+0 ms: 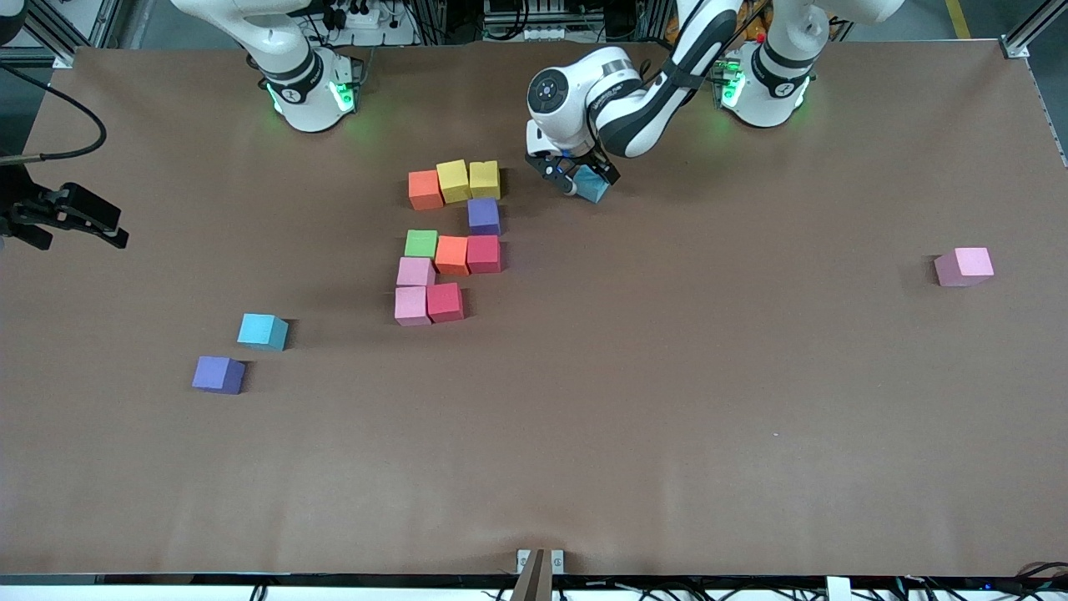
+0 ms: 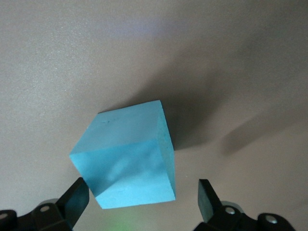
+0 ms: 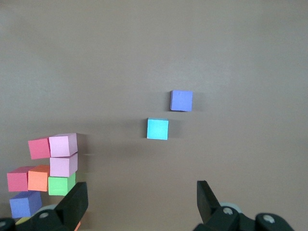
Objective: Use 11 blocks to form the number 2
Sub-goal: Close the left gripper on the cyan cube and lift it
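1. Blocks forming the partial number 2 (image 1: 450,242) sat mid-table: orange, yellow, yellow on top, purple beneath, then green, orange, red, one pink, and pink with red nearest the front camera.
2. The left wrist view showed the left gripper (image 2: 142,197) spread wide, fingers clear of the light blue block (image 2: 126,156) resting on the table (image 1: 667,417) beside the digit's top row.
3. The right wrist view showed the right gripper (image 3: 142,199), likewise spread, empty, looking over a loose light blue cube (image 3: 158,129) and purple cube (image 3: 181,100).
4. Alone toward the left arm's end lay a stray pink cube (image 1: 964,266).
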Motion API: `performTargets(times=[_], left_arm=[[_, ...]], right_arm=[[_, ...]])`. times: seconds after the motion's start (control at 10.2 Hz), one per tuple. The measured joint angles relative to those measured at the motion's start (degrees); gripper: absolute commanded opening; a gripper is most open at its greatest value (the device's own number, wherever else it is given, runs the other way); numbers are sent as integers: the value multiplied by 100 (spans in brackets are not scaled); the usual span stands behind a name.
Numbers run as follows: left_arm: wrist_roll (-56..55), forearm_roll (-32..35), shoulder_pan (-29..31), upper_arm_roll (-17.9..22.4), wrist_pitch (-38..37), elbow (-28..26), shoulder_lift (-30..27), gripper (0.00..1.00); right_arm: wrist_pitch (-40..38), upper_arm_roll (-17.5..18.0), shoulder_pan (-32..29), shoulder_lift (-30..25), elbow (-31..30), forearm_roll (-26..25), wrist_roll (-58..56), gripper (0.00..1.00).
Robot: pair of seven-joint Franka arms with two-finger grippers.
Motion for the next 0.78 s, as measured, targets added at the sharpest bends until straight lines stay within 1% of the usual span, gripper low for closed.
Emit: performTargets(times=[0.39, 0.59, 0.78], left_arm=[[10, 49, -1, 14, 5, 0, 59, 100], [10, 49, -1, 20, 11, 1, 59, 88], [13, 50, 0, 34, 20, 7, 59, 70]], right_arm=[[0, 0, 31, 0, 0, 0, 0, 100], [0, 0, 34, 0, 0, 0, 0, 100], [0, 0, 35, 0, 0, 0, 0, 100]])
